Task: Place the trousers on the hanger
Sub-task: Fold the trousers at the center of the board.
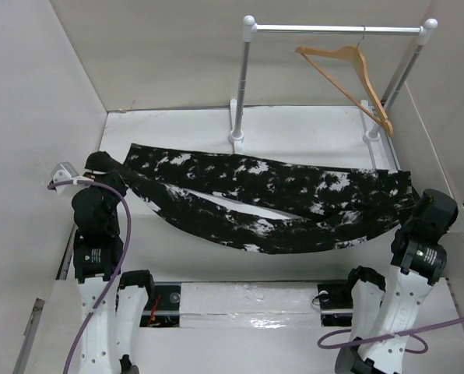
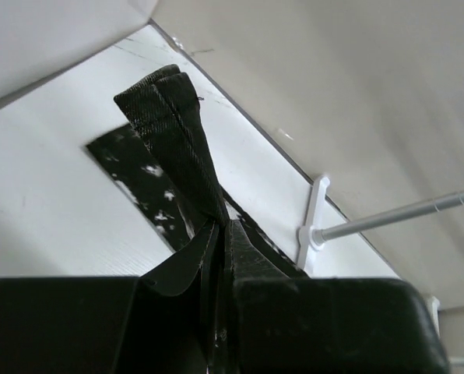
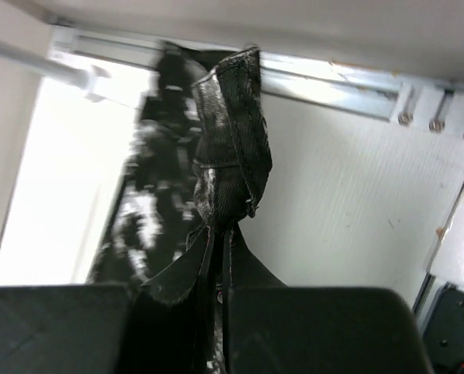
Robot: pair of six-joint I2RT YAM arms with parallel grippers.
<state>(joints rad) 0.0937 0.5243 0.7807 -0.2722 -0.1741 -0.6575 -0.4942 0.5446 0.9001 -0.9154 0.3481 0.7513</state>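
Stretching crosswise between both arms, the long black soft-fabric trousers with white splatter marks (image 1: pixel 255 199) run left to right over the white desk (image 1: pixel 310 128). One end is held in each pincer, and the middle sags; whether it brushes the desk I cannot tell. The left pincer (image 2: pixel 220 230) is closed tight on a bunched, folded end of the cloth, with no gap showing between its fingers. The right pincer (image 3: pixel 216 234) is clamped the same way on the other end, which rises from it in a crumpled tuft. The light-brown wooden triangular hanger with its thin metal hook (image 1: pixel 349 70) hangs by that hook from the white and silver metal rack (image 1: pixel 337 29). It sits at the far right, beyond the trousers and well apart from them. It is much nearer the right arm than the left. Its crossbar slants from far-left to near-right, so it lies oblique to the trousers' long axis rather than parallel. I judge the cloth would have to be carried away from the arms and to the right, then swung to line up with that bar. Counted: one pair of trousers, one hanger, one rack, two pincers.
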